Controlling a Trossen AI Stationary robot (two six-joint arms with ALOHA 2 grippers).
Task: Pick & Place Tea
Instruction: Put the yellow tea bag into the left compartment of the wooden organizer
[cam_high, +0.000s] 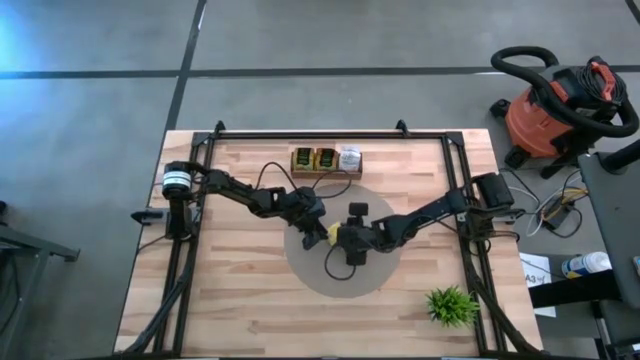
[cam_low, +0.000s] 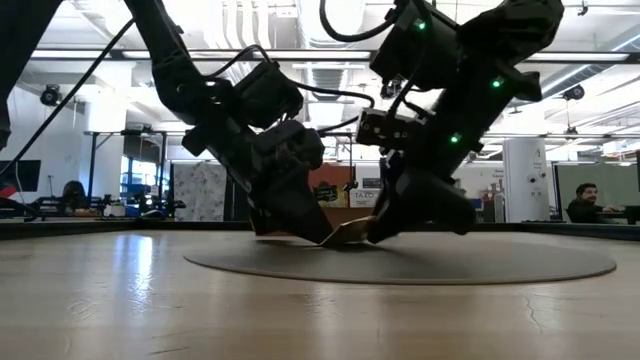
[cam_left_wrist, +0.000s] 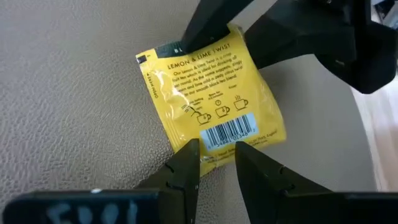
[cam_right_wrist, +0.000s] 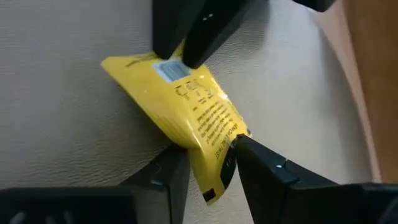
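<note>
We see both arms angled inward over the round mat (cam_high: 300, 270). The left end effector (cam_left_wrist: 216, 149) and right end effector (cam_right_wrist: 208, 149) are at opposite edges of one yellow tea packet (cam_left_wrist: 211, 93).

One yellow tea packet (cam_left_wrist: 211, 99), one wooden tray (cam_high: 325, 160), one plant (cam_high: 451, 305), two arms

Where my left pincer (cam_high: 322, 232) and right pincer (cam_high: 340, 238) meet, a round grey mat (cam_high: 375, 272) lies directly beneath them, flat on the pale wooden table (cam_high: 240, 300). Beyond them, at the table's far edge, sits a brown divided tray (cam_high: 326, 174). Well off to my right pincer's side, by the near corner, stands a small green plant (cam_high: 451, 305). Farther out on that side, off the table on the grey floor (cam_high: 100, 80), is an orange shop vacuum (cam_high: 545, 115). Far behind both pincers, a person (cam_low: 587, 203) sits in the room.
</note>
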